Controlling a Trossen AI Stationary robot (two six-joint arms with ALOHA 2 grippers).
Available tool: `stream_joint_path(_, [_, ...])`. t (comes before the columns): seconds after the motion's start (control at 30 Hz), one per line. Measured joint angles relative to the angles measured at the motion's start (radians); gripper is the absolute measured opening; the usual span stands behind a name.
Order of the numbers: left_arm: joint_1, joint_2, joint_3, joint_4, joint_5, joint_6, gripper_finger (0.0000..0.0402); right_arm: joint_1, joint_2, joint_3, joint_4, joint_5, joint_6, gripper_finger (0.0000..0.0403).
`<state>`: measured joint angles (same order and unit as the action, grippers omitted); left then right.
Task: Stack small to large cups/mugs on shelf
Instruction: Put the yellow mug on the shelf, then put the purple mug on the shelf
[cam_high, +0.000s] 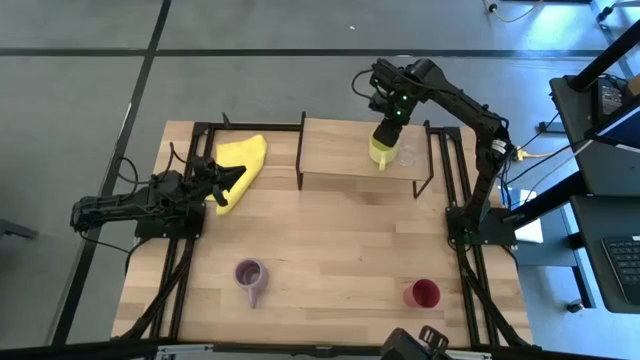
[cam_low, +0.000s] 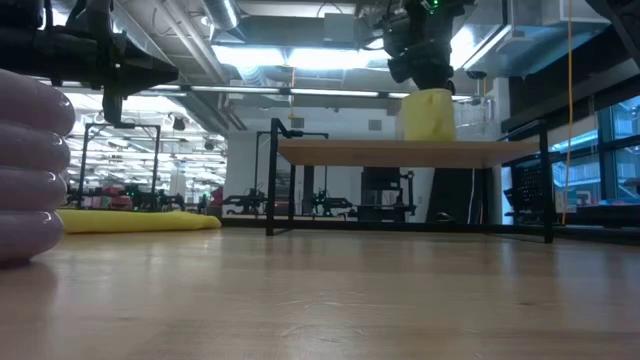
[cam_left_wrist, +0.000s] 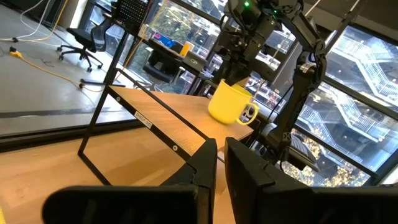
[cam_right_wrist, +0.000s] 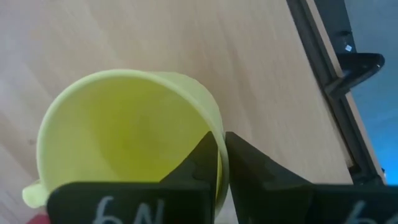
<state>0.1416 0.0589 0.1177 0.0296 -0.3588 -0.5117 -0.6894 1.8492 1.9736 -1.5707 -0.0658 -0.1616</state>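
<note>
The yellow-green mug (cam_high: 381, 151) is at the right part of the light-wood shelf (cam_high: 340, 150), under my right gripper (cam_high: 386, 132), which is shut on it. The tiny clear glass (cam_high: 406, 156) stands on the shelf just right of the mug. The lilac mug (cam_high: 250, 275) stands on the table near the front, its handle toward the front edge; it fills the low view's left edge (cam_low: 25, 170). The dark red cup (cam_high: 422, 293) stands at the front right. My left gripper (cam_high: 222, 186) is shut and empty at the table's left, beside the yellow cloth. My right gripper pinches the mug's rim wall (cam_right_wrist: 214, 127), one finger inside the mug and one outside. The fingers come from above, pointing down. The mug is upright with its base at the shelf top (cam_low: 425, 138); I cannot tell whether it rests there.
A yellow cloth (cam_high: 243, 165) lies on the table left of the shelf, by my left gripper. The shelf's black legs (cam_high: 300, 165) stand on the table. Bare wood lies between the shelf and the two front cups.
</note>
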Motion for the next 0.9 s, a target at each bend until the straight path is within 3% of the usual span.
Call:
stream_joint_path(0.47, [0.000, 0.000, 0.000, 0.000, 0.000, 0.000, 0.0027, 0.001, 0.000, 0.000, 0.000, 0.002, 0.004, 0.0037])
stream_joint_path(0.9, [0.000, 0.000, 0.000, -0.001, 0.001, 0.000, 0.0027, 0.001, -0.001, 0.000, 0.000, 0.002, 0.007, 0.0129])
